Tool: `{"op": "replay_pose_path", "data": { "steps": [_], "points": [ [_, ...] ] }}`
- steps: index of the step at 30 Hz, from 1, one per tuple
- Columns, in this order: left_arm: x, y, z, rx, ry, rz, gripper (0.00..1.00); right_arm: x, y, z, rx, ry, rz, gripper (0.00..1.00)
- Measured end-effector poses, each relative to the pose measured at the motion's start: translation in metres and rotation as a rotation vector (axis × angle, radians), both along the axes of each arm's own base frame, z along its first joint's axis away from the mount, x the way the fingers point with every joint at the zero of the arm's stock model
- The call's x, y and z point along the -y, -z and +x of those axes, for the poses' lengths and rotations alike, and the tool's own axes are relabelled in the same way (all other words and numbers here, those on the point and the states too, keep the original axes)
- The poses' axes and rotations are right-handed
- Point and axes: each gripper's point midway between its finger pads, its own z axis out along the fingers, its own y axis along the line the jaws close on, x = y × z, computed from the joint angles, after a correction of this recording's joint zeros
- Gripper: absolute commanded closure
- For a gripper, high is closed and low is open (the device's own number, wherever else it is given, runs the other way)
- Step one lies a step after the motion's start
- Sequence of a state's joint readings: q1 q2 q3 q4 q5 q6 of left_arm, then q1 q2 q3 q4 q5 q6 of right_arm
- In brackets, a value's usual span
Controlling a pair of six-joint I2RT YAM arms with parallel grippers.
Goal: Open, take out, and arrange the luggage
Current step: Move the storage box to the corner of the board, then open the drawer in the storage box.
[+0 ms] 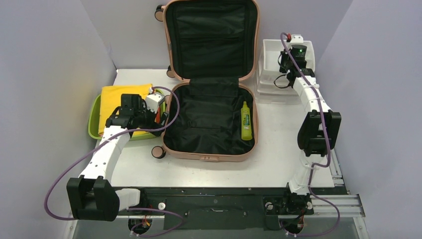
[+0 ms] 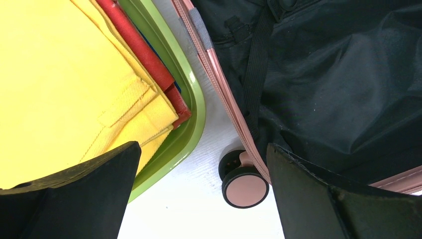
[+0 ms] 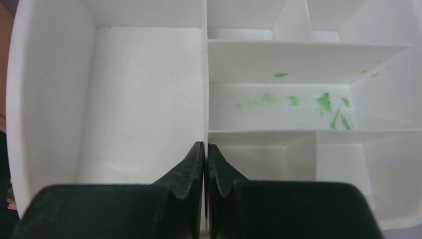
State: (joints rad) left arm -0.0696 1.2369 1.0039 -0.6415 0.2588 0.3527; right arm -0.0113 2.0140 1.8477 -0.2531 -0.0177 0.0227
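Top external, luggage [image 1: 209, 119] lid up; L pincer [image 2: 201, 149] spread wide, R pincer [image 3: 205, 147] closed

The white left arm [image 1: 107, 149] bends forward, its black two-finger left gripper [image 2: 204, 194] spread wide (pointing downward), while the white right arm [image 1: 311, 99] stretches far forward, right gripper [image 3: 205, 159] closed tight.

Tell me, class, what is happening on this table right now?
The pink luggage lies open on the table, a green bottle lying inside. The left fingers hang open above the gap between it and the green tub of folded cloths. The right fingers are shut on the white organizer, holding its divider wall.
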Motion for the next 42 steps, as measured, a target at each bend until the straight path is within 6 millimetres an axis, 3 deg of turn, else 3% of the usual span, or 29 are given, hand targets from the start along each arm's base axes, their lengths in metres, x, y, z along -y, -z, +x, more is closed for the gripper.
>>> {"op": "replay_pose_path", "data": {
  "steps": [13,24,25,26,29,31,33,37,40,42],
  "points": [
    [0.005,-0.019,-0.004,0.061,0.020,-0.027,0.04,-0.012,0.002,-0.070,-0.050,0.013,-0.005,1.00],
    [0.007,-0.029,-0.009,0.101,0.033,-0.041,0.04,-0.005,0.004,-0.093,-0.049,0.028,-0.011,0.99],
    [0.008,-0.030,-0.009,0.102,0.034,-0.041,0.04,-0.005,0.004,-0.094,-0.050,0.029,-0.012,0.93],
    [0.008,-0.030,-0.010,0.103,0.035,-0.042,0.04,-0.004,0.004,-0.096,-0.051,0.030,-0.012,0.78],
    [0.008,-0.031,-0.010,0.107,0.040,-0.042,0.04,-0.003,-0.002,-0.097,-0.036,0.028,-0.024,0.53],
    [0.008,-0.032,-0.010,0.111,0.043,-0.040,0.04,-0.001,-0.014,-0.100,-0.014,0.017,-0.049,0.29],
    [0.008,-0.033,-0.010,0.118,0.049,-0.035,0.04,0.003,-0.028,-0.106,0.007,-0.007,-0.082,0.14],
    [0.007,-0.031,-0.015,0.122,0.059,-0.028,0.04,0.015,-0.065,-0.127,0.051,-0.127,-0.207,0.05],
    [0.007,-0.024,-0.020,0.111,0.069,-0.024,0.04,0.021,-0.088,-0.155,0.051,-0.312,-0.378,0.04],
    [0.007,-0.019,-0.022,0.099,0.073,-0.023,0.04,0.024,-0.092,-0.183,0.007,-0.493,-0.559,0.04]
  ]
}}
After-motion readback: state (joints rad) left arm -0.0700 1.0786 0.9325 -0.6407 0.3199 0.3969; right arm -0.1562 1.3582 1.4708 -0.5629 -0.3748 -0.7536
